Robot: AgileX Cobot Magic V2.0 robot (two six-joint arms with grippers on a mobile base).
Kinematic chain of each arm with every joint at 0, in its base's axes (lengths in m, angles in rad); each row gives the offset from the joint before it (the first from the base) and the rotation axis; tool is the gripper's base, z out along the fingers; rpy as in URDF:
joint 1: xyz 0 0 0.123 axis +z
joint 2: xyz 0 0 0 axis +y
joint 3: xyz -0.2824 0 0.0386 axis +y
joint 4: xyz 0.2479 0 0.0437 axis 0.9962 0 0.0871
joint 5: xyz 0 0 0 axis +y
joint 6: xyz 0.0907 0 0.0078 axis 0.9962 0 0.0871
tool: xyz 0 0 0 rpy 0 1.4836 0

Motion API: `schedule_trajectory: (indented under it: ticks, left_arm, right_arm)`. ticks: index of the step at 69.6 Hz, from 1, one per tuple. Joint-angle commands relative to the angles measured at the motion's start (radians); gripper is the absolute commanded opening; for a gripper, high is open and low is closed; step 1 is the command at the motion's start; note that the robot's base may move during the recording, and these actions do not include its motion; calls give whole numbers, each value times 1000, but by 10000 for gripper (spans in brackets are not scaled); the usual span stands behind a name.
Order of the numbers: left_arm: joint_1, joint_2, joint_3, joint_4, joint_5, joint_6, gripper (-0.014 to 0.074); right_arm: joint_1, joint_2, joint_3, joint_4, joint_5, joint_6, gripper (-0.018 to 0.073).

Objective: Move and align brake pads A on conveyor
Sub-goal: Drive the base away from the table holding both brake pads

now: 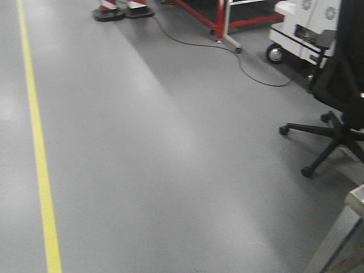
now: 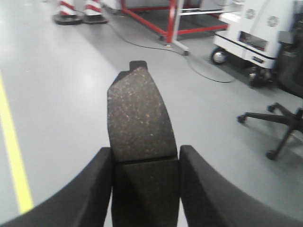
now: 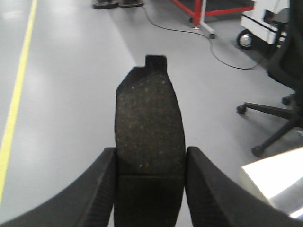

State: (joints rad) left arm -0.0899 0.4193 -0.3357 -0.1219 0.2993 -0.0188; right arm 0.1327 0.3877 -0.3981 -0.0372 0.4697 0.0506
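- Grey workshop floor (image 1: pixel 170 159) fills all three views. You can see a yellow line (image 1: pixel 40 159) down its left side, a red frame (image 1: pixel 222 20), a loose cable (image 1: pixel 250 71) and an office chair (image 1: pixel 341 114) on the far right.
- Your left pincer (image 2: pixel 145 158) is clenched on one brake pad (image 2: pixel 137 113). Its two fingers press the pad's long edges, about where the thin groove crosses it.
- Your right pincer (image 3: pixel 150 158) grasps a second brake pad (image 3: pixel 149 109) in the same way, flat face towards the camera.
- Each pad's long axis runs straight out from its pincer. The near half sits between the fingers, and the far half, with its small tab, juts forward over bare floor.
- Both pads are up in the air, touching nothing but the fingers that hold them.
- You cannot see the conveyor in any view, so you cannot tell which way it lies or which arm is nearer to it.
- One shiny steel corner of the bench (image 3: pixel 274 179) shows low on the right of the right wrist view, and again at the front view's lower right edge (image 1: pixel 355 205).
- Judging from this, you are mid-carry, with neither pad set down or lined up.
- The coming move depends on bringing the belt into view, then turning each wrist so the jutting long axis matches the line you want.
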Motion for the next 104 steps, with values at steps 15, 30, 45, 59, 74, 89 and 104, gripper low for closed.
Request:
schedule_trajectory:
  ticks: [15, 30, 45, 59, 74, 89, 104]
  left_arm:
    - [-3, 5, -28, -11, -99, -8, -6]
    - [-3, 5, -28, -11, -99, -8, -6]
    - [-3, 5, -28, -11, -99, -8, -6]
    - [-3, 5, -28, -11, -99, -8, -6]
    - [-3, 5, -28, -11, -99, -8, -6]
    - [-3, 5, -28, -11, -99, -8, -6]
    - [-3, 5, -28, -11, -99, -8, -6]
  right_arm:
    - [1, 4, -29, -7, -88, -5, -6]
    - [1, 4, -29, -7, -88, -5, -6]
    - [1, 4, -29, -7, -87, -5, -6]
    - [1, 4, -29, -7, -86, -5, -6]
    - [1, 4, -29, -7, -86, -5, -6]
    - [1, 4, -29, -7, -86, -5, -6]
    - [1, 4, -29, -7, -86, -5, -6]
